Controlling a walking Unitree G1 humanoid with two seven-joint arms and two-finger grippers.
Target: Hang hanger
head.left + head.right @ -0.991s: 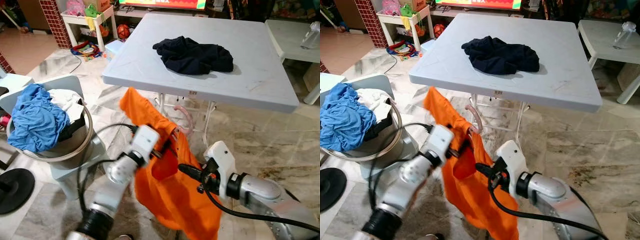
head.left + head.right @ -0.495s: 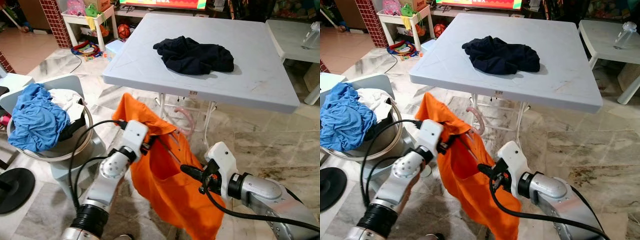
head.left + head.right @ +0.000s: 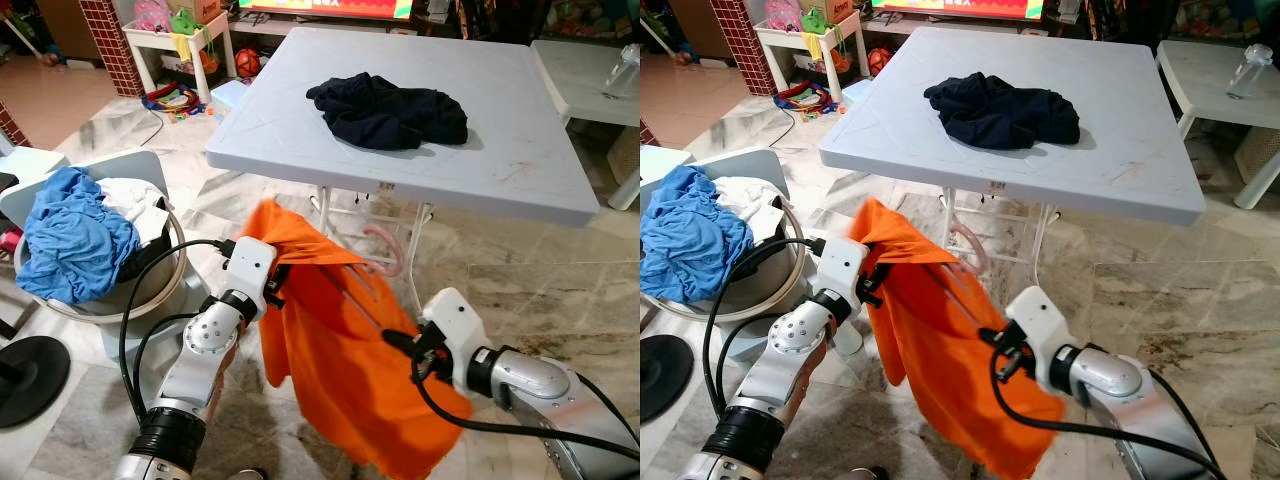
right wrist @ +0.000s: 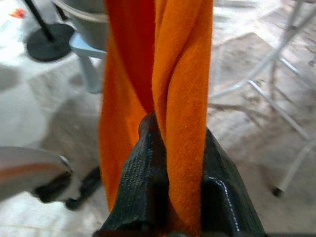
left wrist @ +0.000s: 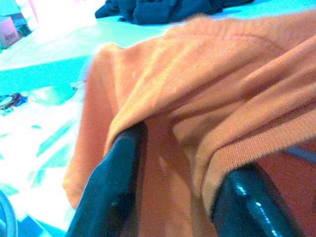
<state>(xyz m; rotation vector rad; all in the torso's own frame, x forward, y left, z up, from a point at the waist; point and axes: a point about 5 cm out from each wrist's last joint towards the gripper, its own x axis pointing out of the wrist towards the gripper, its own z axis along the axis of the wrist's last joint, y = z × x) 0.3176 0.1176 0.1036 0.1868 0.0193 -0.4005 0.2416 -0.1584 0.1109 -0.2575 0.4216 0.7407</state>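
Observation:
An orange shirt (image 3: 345, 365) hangs in the air between my two arms, in front of the white table (image 3: 520, 185). A pink hanger hook (image 3: 385, 245) sticks up from its neck. My left gripper (image 3: 272, 285) holds the shirt's upper left shoulder; in the left wrist view its black fingers (image 5: 111, 190) stand apart with the cloth draped over them. My right gripper (image 3: 400, 348) is shut on the shirt's right side, and the right wrist view shows the orange fabric (image 4: 180, 98) pinched between its fingers (image 4: 143, 173).
A dark garment (image 3: 390, 110) lies bunched on the table. A laundry basket (image 3: 150, 290) with blue and white clothes (image 3: 75, 240) stands to my left. A black round base (image 3: 30, 375) sits on the marble floor at the far left. Table legs (image 3: 420, 250) stand behind the shirt.
My left gripper has drawn back to the left and my right gripper has moved right, so the orange shirt is spread wider. The pink hook now stands out further right.

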